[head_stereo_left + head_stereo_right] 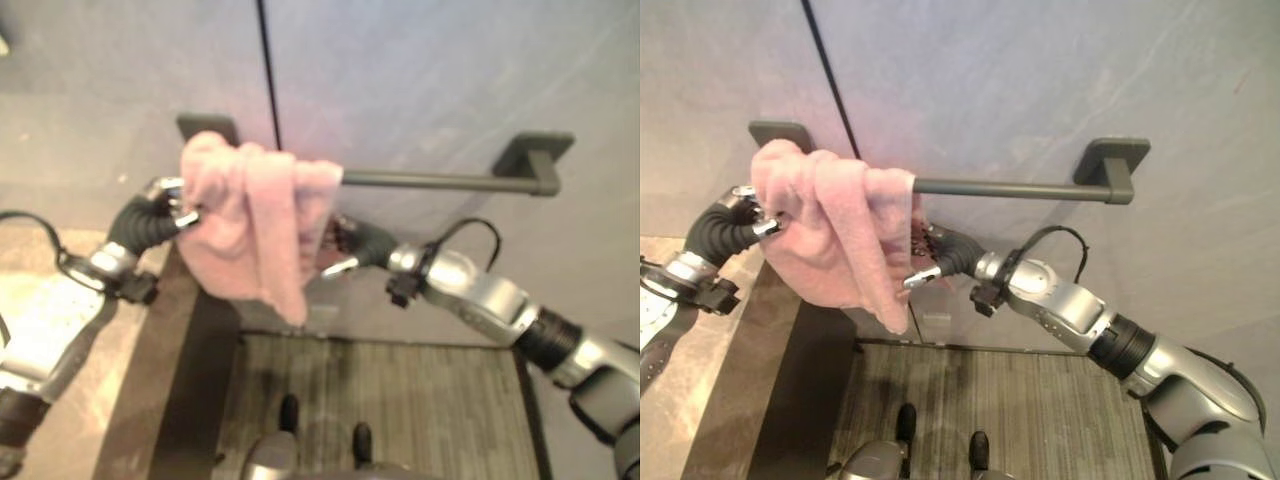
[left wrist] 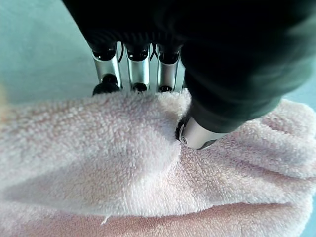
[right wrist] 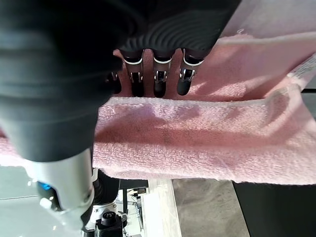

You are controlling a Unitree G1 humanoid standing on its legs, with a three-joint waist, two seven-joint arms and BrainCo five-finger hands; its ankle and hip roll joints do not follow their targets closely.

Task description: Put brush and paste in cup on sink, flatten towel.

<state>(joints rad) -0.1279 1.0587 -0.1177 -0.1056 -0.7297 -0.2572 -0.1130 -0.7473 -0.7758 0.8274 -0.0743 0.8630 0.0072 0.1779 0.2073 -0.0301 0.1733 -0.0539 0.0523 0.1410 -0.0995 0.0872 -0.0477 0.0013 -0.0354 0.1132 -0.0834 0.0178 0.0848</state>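
A pink towel [image 1: 250,230] hangs bunched over the left end of a dark towel bar [image 1: 440,180] on the grey wall. My left hand [image 1: 165,205] is at the towel's left edge. In the left wrist view its fingers [image 2: 138,69] go behind the cloth and its thumb [image 2: 197,133] presses on the front, pinching the towel [image 2: 123,163]. My right hand [image 1: 940,250] reaches in at the towel's right edge, below the bar. Its fingers [image 3: 158,74] are still open at a folded edge of the towel [image 3: 197,143], with the thumb under it.
The bar's right bracket [image 1: 1115,160] and its bare length stretch to the right. A dark ledge [image 1: 190,360] and a beige stone top [image 1: 50,320] lie at the lower left. Grey plank floor [image 1: 400,400] is below the towel.
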